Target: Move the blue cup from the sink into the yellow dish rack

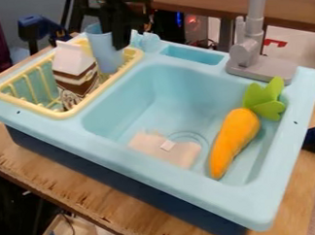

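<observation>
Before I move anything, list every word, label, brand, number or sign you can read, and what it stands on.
No text can be read.
Brown-and-white carton in the yellow rack: printed marks low down, too small to read.
Red shape behind the gray faucet: cannot tell whether it is lettering.
Blue cup, carrot and sink: no lettering seen.

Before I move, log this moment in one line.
gripper: at blue cup, contact unclear | yellow dish rack: cup, brown-and-white carton | sink: toy carrot
</observation>
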You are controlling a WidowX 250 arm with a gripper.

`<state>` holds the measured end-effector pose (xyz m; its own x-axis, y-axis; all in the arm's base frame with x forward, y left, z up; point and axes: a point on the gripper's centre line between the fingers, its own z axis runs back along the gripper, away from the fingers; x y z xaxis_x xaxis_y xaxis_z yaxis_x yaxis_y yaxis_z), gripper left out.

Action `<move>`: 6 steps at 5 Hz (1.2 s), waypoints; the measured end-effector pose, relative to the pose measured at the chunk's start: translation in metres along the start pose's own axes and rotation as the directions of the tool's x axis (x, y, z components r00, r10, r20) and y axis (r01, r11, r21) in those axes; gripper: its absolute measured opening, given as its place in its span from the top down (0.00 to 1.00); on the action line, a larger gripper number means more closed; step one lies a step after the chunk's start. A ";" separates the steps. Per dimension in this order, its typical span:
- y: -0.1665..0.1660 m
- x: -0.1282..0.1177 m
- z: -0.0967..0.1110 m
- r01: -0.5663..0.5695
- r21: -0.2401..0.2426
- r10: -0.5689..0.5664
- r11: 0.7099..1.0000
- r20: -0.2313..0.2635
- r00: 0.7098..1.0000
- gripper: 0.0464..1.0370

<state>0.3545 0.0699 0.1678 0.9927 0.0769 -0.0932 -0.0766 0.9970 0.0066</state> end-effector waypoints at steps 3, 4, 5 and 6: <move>-0.002 0.003 -0.006 0.016 -0.015 -0.016 1.000 0.017 1.000 0.72; -0.005 0.005 0.011 -0.019 -0.030 0.020 0.999 0.040 0.999 0.41; -0.005 0.003 0.022 -0.067 -0.032 0.068 0.997 0.038 0.997 0.12; -0.007 -0.010 0.035 -0.072 -0.009 0.072 0.997 0.045 0.996 0.03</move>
<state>0.3481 0.0625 0.2034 0.9877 0.1489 -0.0477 -0.1488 0.9889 0.0049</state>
